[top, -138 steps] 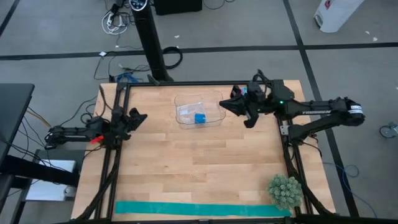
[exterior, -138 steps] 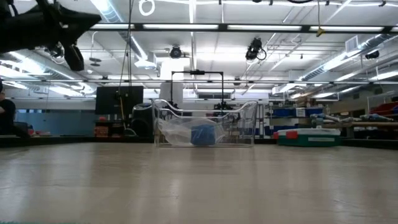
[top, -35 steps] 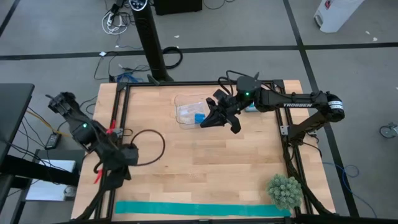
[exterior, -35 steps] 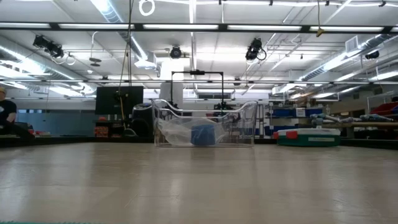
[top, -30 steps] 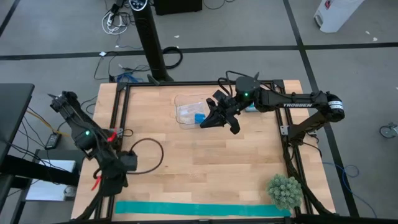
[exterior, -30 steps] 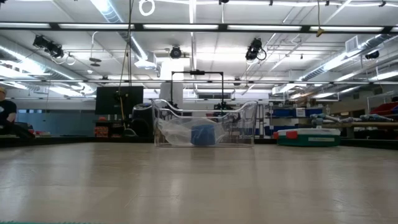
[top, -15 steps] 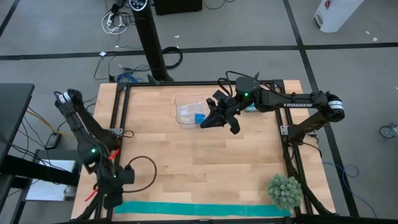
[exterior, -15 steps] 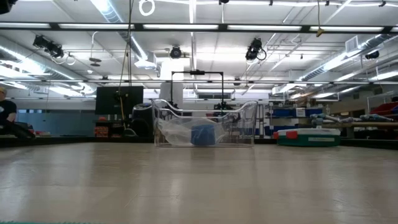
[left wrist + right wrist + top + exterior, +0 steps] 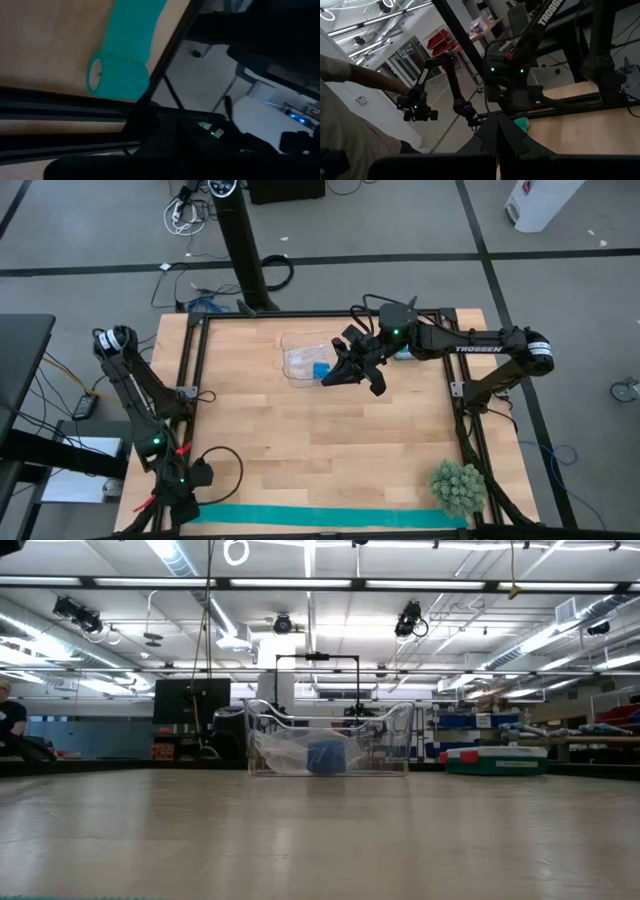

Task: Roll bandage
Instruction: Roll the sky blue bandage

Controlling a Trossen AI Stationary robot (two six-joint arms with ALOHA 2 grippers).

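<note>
The teal bandage (image 9: 330, 517) lies flat as a long ribbon along the table's near edge. In the left wrist view its left end is wound into a small coil (image 9: 118, 77) that rests on the wood next to the black frame rail. My left gripper (image 9: 187, 502) hangs just over that left end, shut and slanting down, a short way from the coil. My right gripper (image 9: 331, 377) is shut and held level in the air beside the clear container at the far middle; it holds nothing.
A clear plastic container (image 9: 300, 350) with a blue roll (image 9: 321, 369) stands at the far middle. A green spiky ball (image 9: 458, 487) sits at the near right corner. Black frame rails (image 9: 178, 430) run along the table's left and right sides.
My left gripper has swung toward the table's near edge and come down to the bandage's left end, rolling its wrist on the way. The bandage lies as before.
</note>
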